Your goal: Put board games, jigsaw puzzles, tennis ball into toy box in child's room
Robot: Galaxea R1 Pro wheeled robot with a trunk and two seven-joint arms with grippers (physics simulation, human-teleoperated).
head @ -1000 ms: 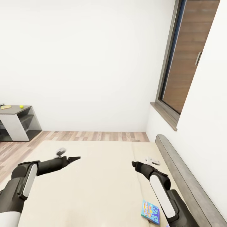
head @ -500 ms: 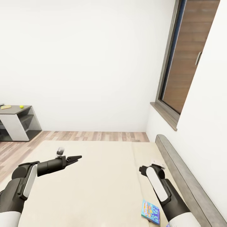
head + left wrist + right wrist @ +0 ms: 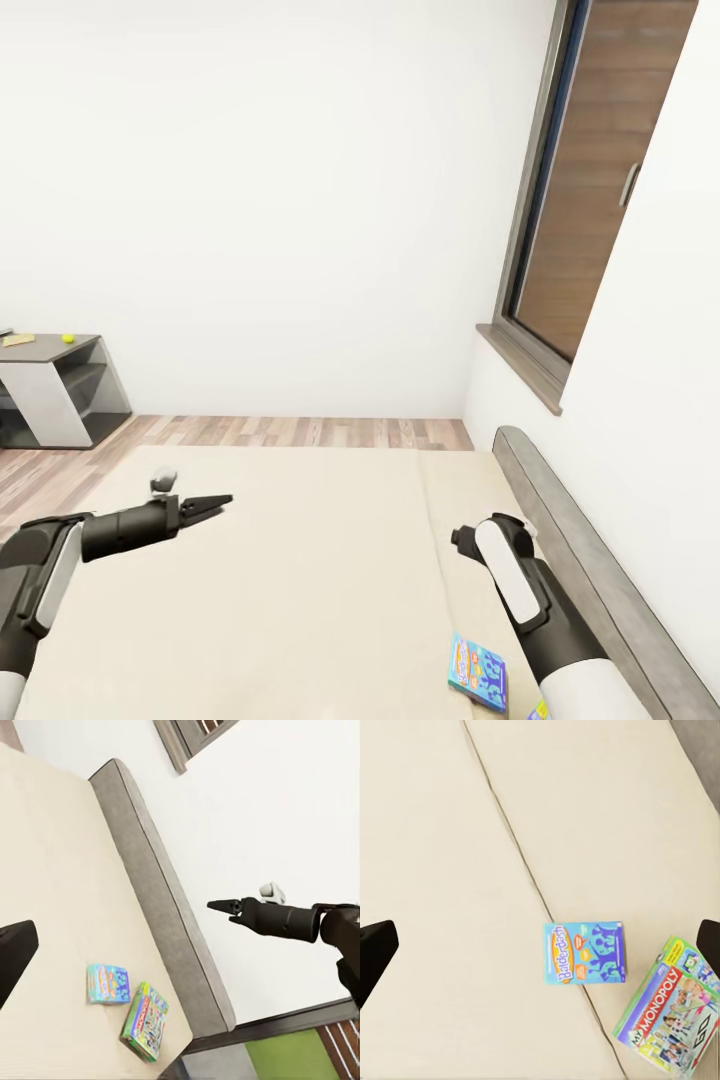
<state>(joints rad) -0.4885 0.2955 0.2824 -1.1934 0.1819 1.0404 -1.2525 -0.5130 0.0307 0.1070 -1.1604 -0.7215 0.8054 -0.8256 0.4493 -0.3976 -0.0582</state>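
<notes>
On the wide cream mattress of the bed (image 3: 450, 855), the small blue board game box (image 3: 583, 952) lies just beside the green Monopoly box (image 3: 671, 1012). The right gripper's black fingers (image 3: 375, 949) spread open and empty above them. A descent between the two could nudge the Monopoly box off the edge. The left gripper (image 3: 207, 503) looks open.

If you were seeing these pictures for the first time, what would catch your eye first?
Two bright board games on the cream bed: a blue Balderdash box lying across the mattress seam, and a green Monopoly box close beside it, near the grey headboard. In the head view, both dark arms reach out over the mattress, the left gripper pointing to the right with its fingers apart.
</notes>
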